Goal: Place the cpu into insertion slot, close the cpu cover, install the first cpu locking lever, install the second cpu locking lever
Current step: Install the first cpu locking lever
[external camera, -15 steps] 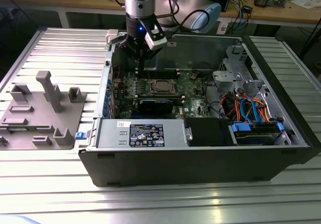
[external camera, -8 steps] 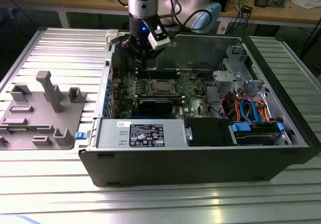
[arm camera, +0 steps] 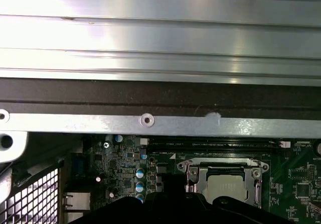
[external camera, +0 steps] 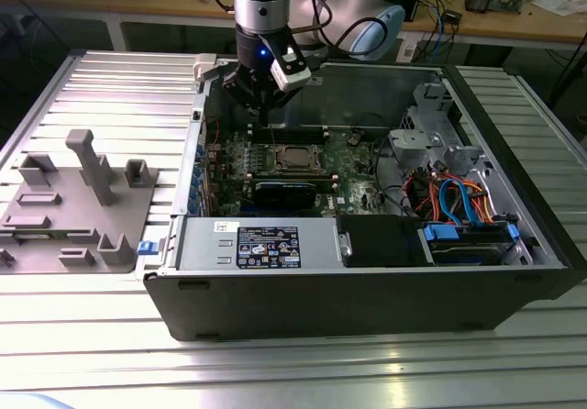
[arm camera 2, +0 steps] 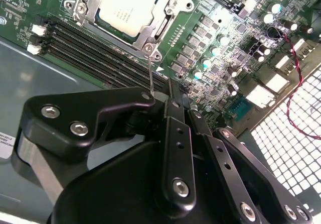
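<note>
Gripper (arm camera 2: 174,97): closed together, just above the board.
Locking lever (arm camera 2: 150,69): thin rod standing at my tips.
Cpu (arm camera 2: 125,5): seated in insertion slot (external camera: 273,160), cpu cover (arm camera 2: 153,30) down.
Risk: rod slips sideways, scrapes memory slots (arm camera 2: 95,48).

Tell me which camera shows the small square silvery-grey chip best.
The second wrist view: the flat square silvery-grey cpu sits close up inside its silvery metal frame. The exterior view shows the cpu tiny and distant; the first wrist view shows it partly hidden.
</note>
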Robot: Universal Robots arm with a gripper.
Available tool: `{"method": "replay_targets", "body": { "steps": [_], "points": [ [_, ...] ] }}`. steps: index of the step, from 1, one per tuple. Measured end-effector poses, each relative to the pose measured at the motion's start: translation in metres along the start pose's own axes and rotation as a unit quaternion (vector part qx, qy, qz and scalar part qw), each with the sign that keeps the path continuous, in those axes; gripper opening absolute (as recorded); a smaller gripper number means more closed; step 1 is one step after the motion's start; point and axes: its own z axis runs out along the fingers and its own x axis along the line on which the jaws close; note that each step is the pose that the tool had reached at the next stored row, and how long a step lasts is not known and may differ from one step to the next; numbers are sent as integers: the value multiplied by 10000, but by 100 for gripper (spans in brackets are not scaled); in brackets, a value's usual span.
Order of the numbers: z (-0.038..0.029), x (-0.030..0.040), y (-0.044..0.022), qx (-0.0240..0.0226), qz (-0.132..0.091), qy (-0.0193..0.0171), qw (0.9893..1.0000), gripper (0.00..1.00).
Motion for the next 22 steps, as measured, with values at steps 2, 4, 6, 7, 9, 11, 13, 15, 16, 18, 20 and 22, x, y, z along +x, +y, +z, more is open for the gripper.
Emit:
{"method": "replay_targets", "body": {
  "steps": [2,4,6,7,9,11,13,15,16,18,20,22],
  "points": [
    [0,0,0,0,0,0,10000,11],
    [0,-5,0,0,-2,0,10000,11],
    [1,-21,0,0,0,0,10000,11],
    [1,-46,-1,0,0,0,10000,11],
    [2,-84,-2,0,0,0,10000,11],
    [4,-111,-3,0,0,0,10000,11],
    [5,-139,-4,0,0,0,10000,11],
    [7,-167,-5,0,0,0,10000,11],
    [8,-173,-5,0,0,0,10000,11],
    [9,-173,-5,0,0,0,10000,11],
    [9,-174,-5,0,0,0,10000,11],
    [9,-174,-5,0,0,0,10000,11]
  ]
}}
